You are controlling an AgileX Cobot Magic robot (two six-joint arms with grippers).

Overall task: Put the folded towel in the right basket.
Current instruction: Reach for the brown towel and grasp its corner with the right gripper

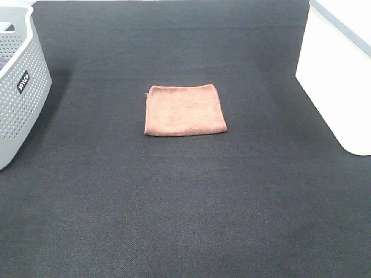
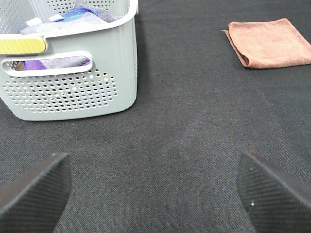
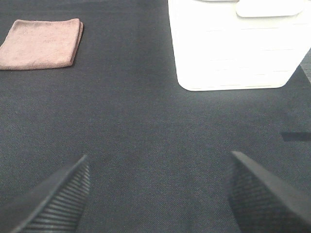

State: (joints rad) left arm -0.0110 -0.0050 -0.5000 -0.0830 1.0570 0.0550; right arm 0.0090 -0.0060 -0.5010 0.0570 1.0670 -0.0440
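A: Item 1, the thing to move?
B: Towel [image 1: 185, 110]. Brown, folded square, lying flat on the black mat [image 1: 185, 220], centre of the overhead frame, a little above the middle. Touches nothing else.
A: Item 2, destination?
B: White basket [image 1: 336, 81], right edge of the overhead frame, upper half. Well apart from the towel. Its inside is not shown.
A: Item 3?
B: Grey basket [image 1: 20, 87], perforated, left edge of the overhead frame, with cloths in it. Not wanted for this job.
A: Item 4, grippers?
B: Right gripper [image 3: 158, 194]: fingers spread wide, nothing between them, over bare mat. Left gripper [image 2: 155, 189]: likewise spread and empty. Neither appears in the overhead frame.
A: Status?
B: Not begun, by my reading. Step in hand: reach for the towel with the right gripper, since that arm is on the white basket's side.
A: Handling notes?
B: Come down over the edge facing the white basket, press the fingers into the mat and close on every layer, so the fold should hold. Lift clear of the basket wall before crossing; release only once over the opening
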